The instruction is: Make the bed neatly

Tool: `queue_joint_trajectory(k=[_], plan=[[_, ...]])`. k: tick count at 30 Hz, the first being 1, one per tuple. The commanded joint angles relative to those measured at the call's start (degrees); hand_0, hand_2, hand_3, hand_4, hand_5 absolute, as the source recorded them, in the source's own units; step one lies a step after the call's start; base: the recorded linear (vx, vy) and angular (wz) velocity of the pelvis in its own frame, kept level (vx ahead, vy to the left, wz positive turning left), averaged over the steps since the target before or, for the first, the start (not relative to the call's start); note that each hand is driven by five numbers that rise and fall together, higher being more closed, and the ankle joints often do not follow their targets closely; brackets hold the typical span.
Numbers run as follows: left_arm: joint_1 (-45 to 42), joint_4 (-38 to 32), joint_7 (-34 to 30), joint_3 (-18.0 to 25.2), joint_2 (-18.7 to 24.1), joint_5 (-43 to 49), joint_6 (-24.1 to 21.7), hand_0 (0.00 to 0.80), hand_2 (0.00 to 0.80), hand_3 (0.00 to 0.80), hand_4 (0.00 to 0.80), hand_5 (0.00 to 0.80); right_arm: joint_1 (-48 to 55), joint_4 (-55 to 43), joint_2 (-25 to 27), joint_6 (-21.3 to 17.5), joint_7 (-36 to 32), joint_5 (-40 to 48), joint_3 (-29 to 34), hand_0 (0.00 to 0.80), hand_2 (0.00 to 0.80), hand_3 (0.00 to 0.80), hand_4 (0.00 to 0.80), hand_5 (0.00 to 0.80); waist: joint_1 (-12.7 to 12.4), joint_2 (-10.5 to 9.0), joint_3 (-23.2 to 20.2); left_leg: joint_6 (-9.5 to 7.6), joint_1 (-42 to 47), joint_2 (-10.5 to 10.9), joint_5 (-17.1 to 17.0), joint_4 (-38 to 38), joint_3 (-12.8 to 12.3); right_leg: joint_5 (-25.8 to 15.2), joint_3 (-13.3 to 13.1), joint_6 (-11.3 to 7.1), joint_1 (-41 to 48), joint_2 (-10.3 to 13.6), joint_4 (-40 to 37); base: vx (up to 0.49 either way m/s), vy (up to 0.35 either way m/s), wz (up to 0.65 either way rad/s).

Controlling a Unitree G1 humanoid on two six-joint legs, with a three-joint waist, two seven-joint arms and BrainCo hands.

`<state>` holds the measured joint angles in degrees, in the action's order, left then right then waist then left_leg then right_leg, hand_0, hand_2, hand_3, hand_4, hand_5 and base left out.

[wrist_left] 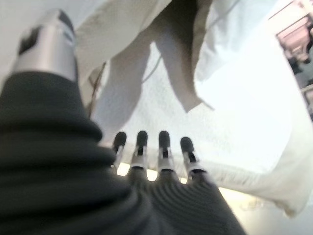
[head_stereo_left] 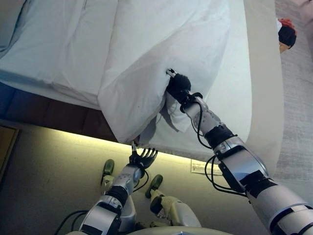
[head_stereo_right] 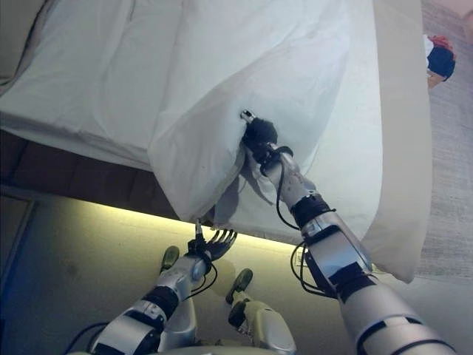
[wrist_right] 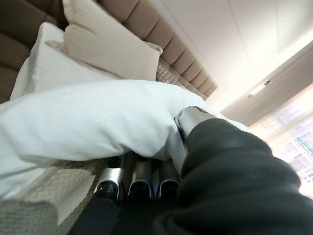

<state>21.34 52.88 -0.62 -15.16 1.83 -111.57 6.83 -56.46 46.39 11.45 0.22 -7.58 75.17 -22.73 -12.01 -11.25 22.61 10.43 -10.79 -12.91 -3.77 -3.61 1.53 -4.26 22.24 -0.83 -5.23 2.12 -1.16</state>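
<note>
A white duvet (head_stereo_left: 161,44) lies rumpled on the bed, and one folded corner hangs over the near edge of the mattress (head_stereo_left: 239,98). My right hand (head_stereo_left: 178,87) is shut on a fold of the duvet near that edge. In the right wrist view the fingers (wrist_right: 139,178) curl under the white cloth (wrist_right: 88,117) and the thumb lies over it. My left hand (head_stereo_left: 142,159) is open just below the hanging corner and holds nothing. Its straight fingers (wrist_left: 151,147) point up at the hanging cloth (wrist_left: 161,73).
The dark bed base (head_stereo_left: 44,110) runs under the mattress, with a lit strip along the floor. A beige pillow (wrist_right: 107,46) and a white pillow (wrist_right: 44,63) lean on the padded headboard (wrist_right: 171,44). A red and dark object (head_stereo_left: 287,33) lies on the carpet at far right.
</note>
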Motion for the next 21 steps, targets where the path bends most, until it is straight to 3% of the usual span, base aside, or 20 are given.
queue_joint_trajectory(k=[1,5,10,21], plan=[[4.0,-2.3,-8.2,-3.8,-4.2,-1.4,0.3,0.000,0.000,0.000,0.000,0.000,-6.4,-13.4,-1.7,-3.0,-2.7,-0.7,0.2,0.800,0.800,0.800,0.800,0.800,-0.9,-2.09,-1.2,-2.94,-0.4,-0.3,0.7,1.9,-2.0,2.4,-2.5,-6.43,1.9,5.5,4.4,-0.044,0.056,-0.07],[10.7,-1.7,-16.0,1.1,-4.0,-1.4,0.1,0.000,0.000,0.000,0.000,0.000,-4.6,-16.4,-2.4,-1.1,-2.8,-1.4,-0.3,0.800,0.800,0.800,0.800,0.800,1.2,-2.59,-1.3,-2.85,-0.8,-0.9,1.2,0.5,-2.2,3.2,-3.3,-6.00,0.8,5.2,5.8,-0.033,0.058,-0.12],[16.2,-1.6,-23.2,4.2,-3.6,-1.4,0.7,0.000,0.000,0.000,0.000,0.000,-1.8,-19.5,-2.2,1.0,-3.8,-1.4,-1.2,0.800,0.800,0.800,0.800,0.800,3.0,-3.09,-1.6,-2.83,-1.0,-0.8,1.4,0.4,-2.4,3.5,-4.0,-5.80,0.1,5.1,6.1,-0.013,0.056,-0.05],[21.4,-7.8,-28.5,10.5,1.6,-1.4,-1.9,0.000,0.000,0.000,0.000,0.000,7.0,-26.0,-2.3,1.4,-5.8,-2.0,-0.8,0.800,0.800,0.800,0.800,0.800,3.7,-4.88,-2.1,-2.96,-1.1,-1.0,1.6,-0.6,-3.0,3.2,-3.1,-5.45,0.0,4.9,6.3,-0.021,0.018,-0.02]])
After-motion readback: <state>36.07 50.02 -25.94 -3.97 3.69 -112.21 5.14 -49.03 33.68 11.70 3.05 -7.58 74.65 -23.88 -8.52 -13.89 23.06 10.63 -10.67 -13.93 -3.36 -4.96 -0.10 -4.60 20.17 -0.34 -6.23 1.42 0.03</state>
